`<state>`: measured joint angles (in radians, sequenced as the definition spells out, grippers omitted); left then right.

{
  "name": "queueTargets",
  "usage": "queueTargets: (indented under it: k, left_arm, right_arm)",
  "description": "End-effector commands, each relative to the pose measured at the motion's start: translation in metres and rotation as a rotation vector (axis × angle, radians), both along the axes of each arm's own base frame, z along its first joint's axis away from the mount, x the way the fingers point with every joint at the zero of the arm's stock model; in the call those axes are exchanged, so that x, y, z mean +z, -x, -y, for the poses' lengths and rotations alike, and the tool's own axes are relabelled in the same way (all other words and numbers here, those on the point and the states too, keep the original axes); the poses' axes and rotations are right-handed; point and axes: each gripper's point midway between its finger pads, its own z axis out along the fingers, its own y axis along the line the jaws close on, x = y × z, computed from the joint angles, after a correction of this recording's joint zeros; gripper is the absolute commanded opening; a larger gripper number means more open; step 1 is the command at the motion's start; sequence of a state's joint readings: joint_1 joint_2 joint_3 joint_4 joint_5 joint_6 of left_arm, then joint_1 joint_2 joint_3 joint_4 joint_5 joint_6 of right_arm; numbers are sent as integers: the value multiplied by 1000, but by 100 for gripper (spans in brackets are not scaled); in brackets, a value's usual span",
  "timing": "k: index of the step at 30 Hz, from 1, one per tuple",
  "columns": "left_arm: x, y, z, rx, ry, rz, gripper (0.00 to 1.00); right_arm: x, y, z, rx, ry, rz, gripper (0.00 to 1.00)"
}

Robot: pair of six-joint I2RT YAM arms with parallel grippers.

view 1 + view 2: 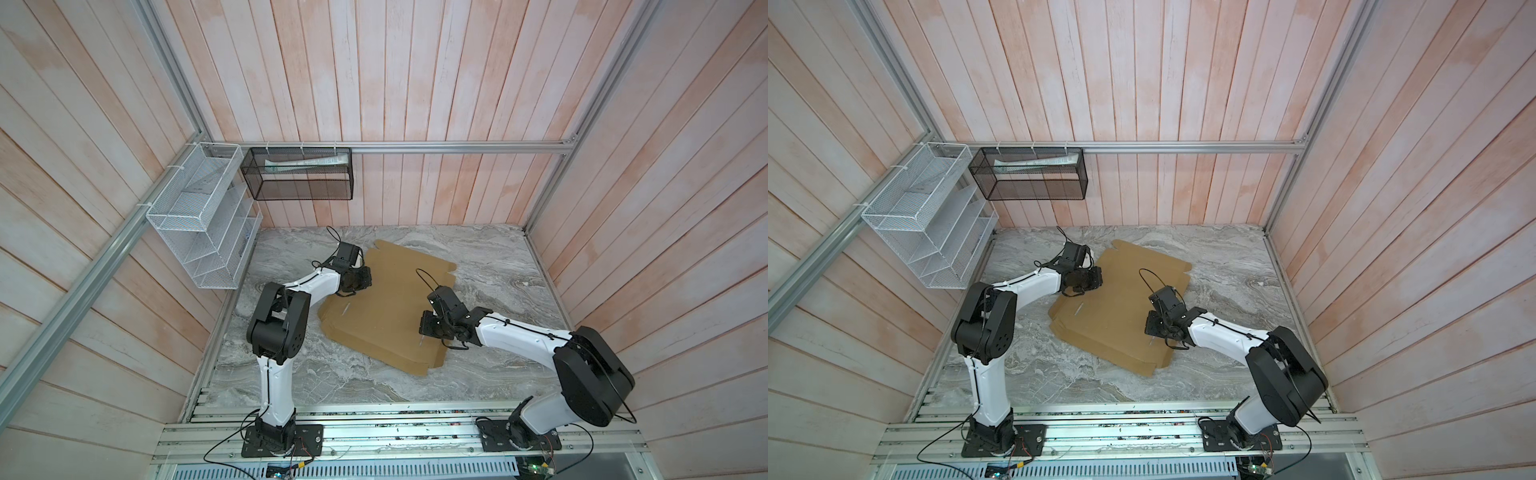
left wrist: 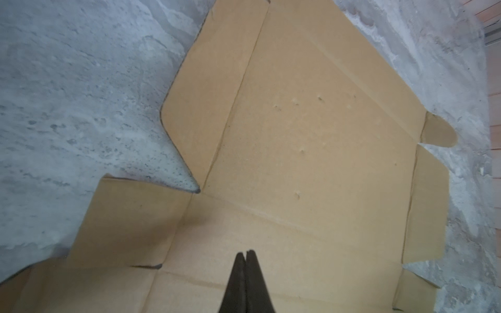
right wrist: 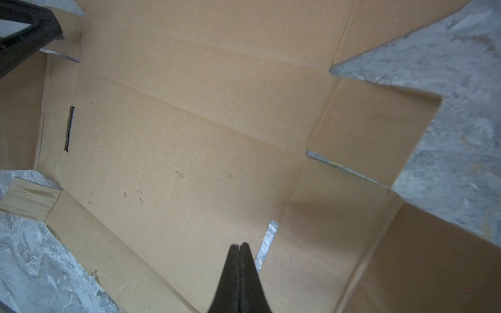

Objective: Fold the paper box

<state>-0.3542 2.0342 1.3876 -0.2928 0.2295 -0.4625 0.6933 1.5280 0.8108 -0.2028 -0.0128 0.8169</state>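
Tan-brown corrugated paper box (image 1: 386, 307), not folded at all yet. It lies as an open die-cut sheet near the middle of the grey marbled surface (image 1: 498, 270), turned on a diagonal between your two arms in both top views. Your left hand (image 2: 246, 260) has its fingers pressed together on nothing, with the tips over a panel near a crease. Your right hand (image 3: 239, 247) is the same, closed and empty, over the opposite side of the sheet. Can't tell from either wrist view whether the tips actually touch the board.

Handling-wise, I'd expect it to be light and fairly stiff across the panels, bending willingly only along the scored lines. On that smooth stone it'll probably skate as soon as you push sideways, so pin the big centre panel with one hand while the other works. The best places to grab look like free flap edges, e.g. the rounded side flap (image 2: 200, 89). Edges lying dead flat will be hard to get under. Go easy on pressure too, since the small dents (image 2: 295, 100) suggest the board marks easily.
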Motion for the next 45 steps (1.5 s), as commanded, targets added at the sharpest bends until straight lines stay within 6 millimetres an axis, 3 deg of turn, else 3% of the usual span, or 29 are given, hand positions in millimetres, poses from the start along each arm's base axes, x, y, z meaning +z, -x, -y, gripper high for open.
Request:
queueTargets:
  k: [1,13,26,35,45]
  left_arm:
    - [-1,-9,1,-9,-22,22,0]
    - [-18,-9,-5,2,-41,-4,0]
    - [-31,-4,-14,25,-40,-29,0]
    - [-36,1,-21,36,-42,-39,0]
    - [-40,12,-32,54,-56,-55,0]
  right_arm:
    - [-14,4,-1,-19,-6,-33,0]
    - [-32,8,3,-30,21,-68,0]
    - [-23,8,15,-57,62,-54,0]
    - [-25,21,31,-90,85,-68,0]
    - [-43,24,53,-129,115,-96,0]
